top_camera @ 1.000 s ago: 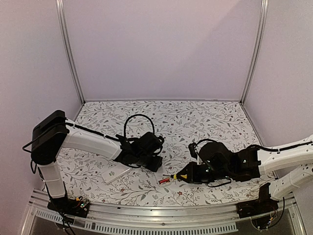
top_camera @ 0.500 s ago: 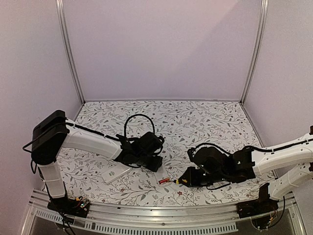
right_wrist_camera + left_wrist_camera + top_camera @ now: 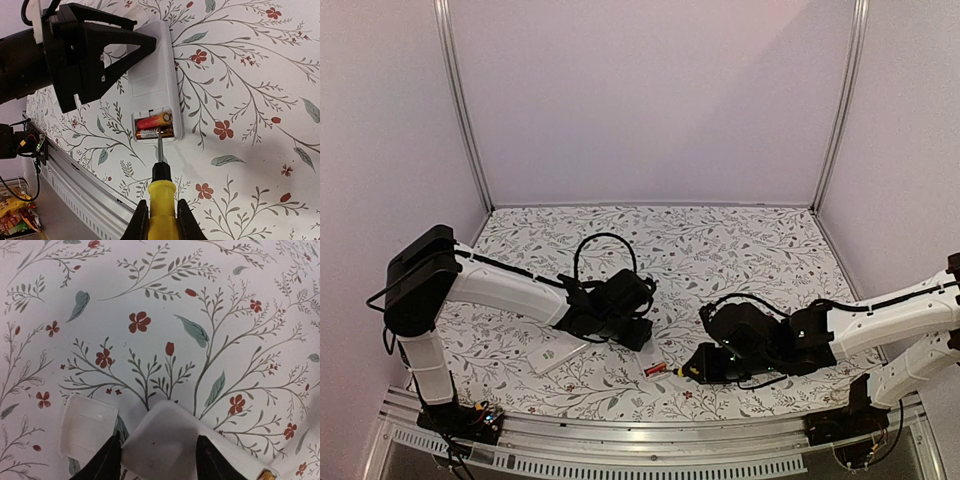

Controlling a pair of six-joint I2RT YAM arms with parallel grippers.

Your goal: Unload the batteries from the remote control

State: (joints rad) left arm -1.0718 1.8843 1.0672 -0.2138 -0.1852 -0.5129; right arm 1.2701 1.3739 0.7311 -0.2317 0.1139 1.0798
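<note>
Right gripper (image 3: 161, 219) clenched on the yellow-handled screwdriver (image 3: 161, 197), its tip over the batteries (image 3: 153, 126) seated in the remote control (image 3: 150, 82) by the tabletop's (image 3: 720, 240) near edge. The left gripper (image 3: 158, 460) grasps the remote's other end.

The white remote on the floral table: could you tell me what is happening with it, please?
The left gripper clamps the white plastic remote control flat on the floral-patterned table. The right gripper holds a yellow-handled screwdriver, its metal tip resting against the two red-orange batteries with gold ends in the open compartment. Both batteries lie in place; neither has been pried out yet.
</note>
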